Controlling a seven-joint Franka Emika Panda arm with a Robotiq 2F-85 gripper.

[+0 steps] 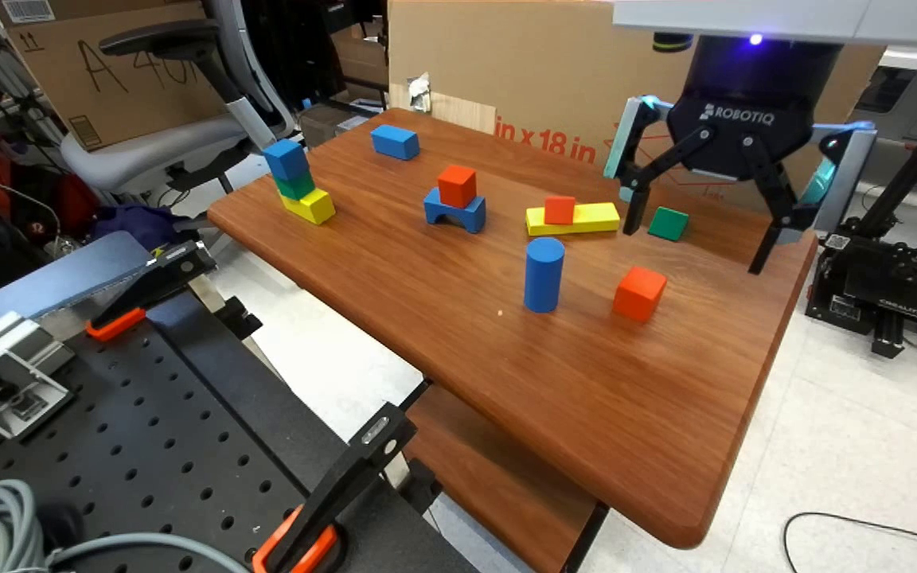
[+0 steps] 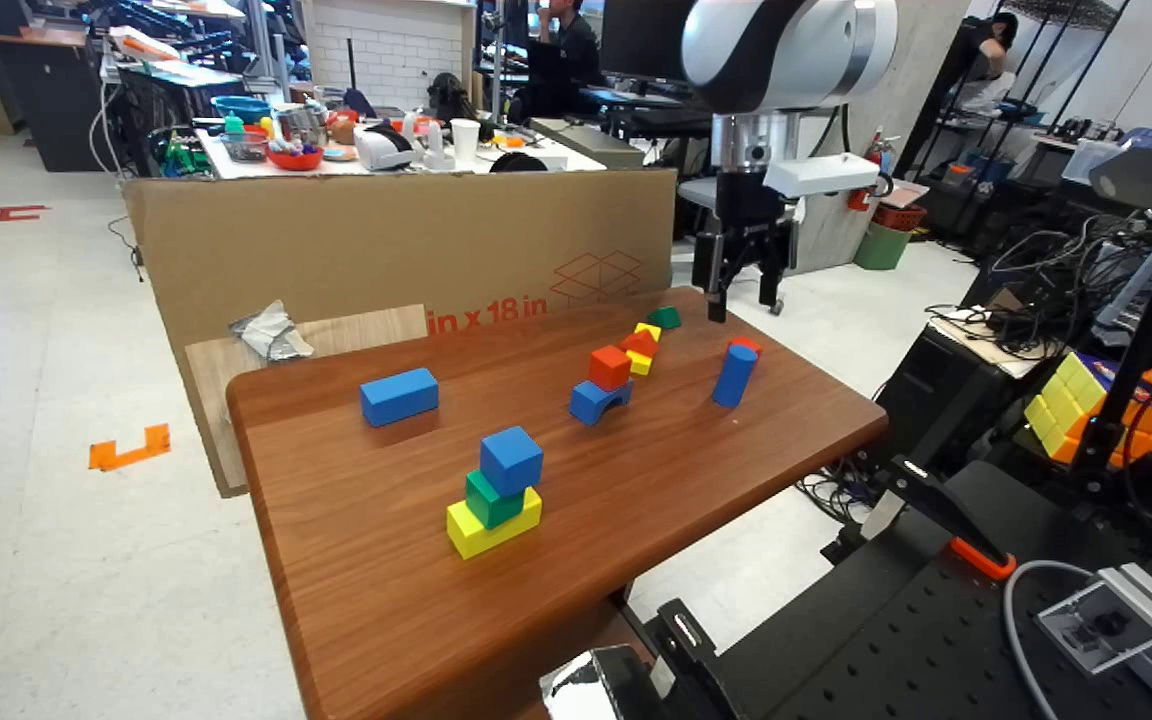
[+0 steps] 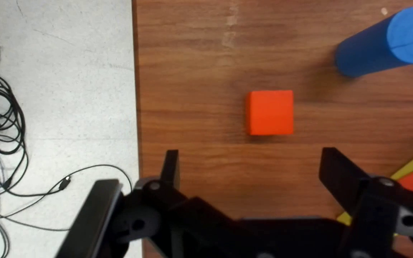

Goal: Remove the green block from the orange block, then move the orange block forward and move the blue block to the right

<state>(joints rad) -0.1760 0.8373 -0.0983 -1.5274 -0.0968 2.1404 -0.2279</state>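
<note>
The green block [image 1: 669,224] lies on the table apart from the orange block; it also shows in an exterior view [image 2: 665,317] near the far edge and is out of the wrist view. The orange block [image 1: 640,294] stands on the table beside the upright blue cylinder block [image 1: 544,275]. In an exterior view the blue block [image 2: 734,377] hides most of the orange block [image 2: 748,346]. My gripper [image 1: 696,245] is open and empty above the table. In the wrist view the orange block [image 3: 271,112] lies ahead of the fingertips [image 3: 251,153], with the blue block [image 3: 382,43] beyond to the right.
A yellow bar with a red piece [image 1: 559,210] lies near the green block. An orange-red cube [image 1: 458,186] sits on a blue arch [image 1: 456,211]. A blue-green-yellow stack [image 2: 496,495] and a blue brick [image 2: 399,397] stand further along. A cardboard sheet [image 2: 386,240] borders the table.
</note>
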